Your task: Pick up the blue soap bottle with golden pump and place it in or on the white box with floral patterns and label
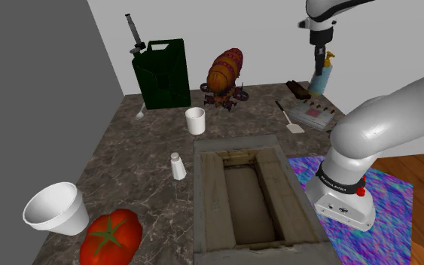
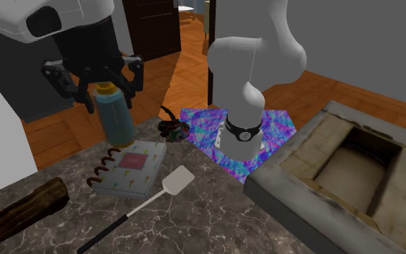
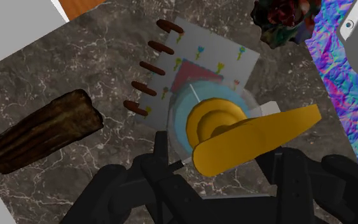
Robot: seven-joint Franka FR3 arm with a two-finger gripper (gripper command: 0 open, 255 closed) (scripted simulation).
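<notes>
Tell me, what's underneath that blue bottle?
The white floral box with its red label, lying on the marble counter. The bottle covers part of the box.

Shoulder view: mounted high beside the stand (image 1: pixel 391 197), looking down the length of the marble tabletop (image 1: pixel 135 158). Second exterior view: set low and close at the tabletop's far end, facing back at the arm (image 2: pixel 246 86). Wrist view: looks steeply down, close above the floral box (image 3: pixel 212 60). All three share that box; both exterior views share the spatula (image 2: pixel 176 180).
</notes>
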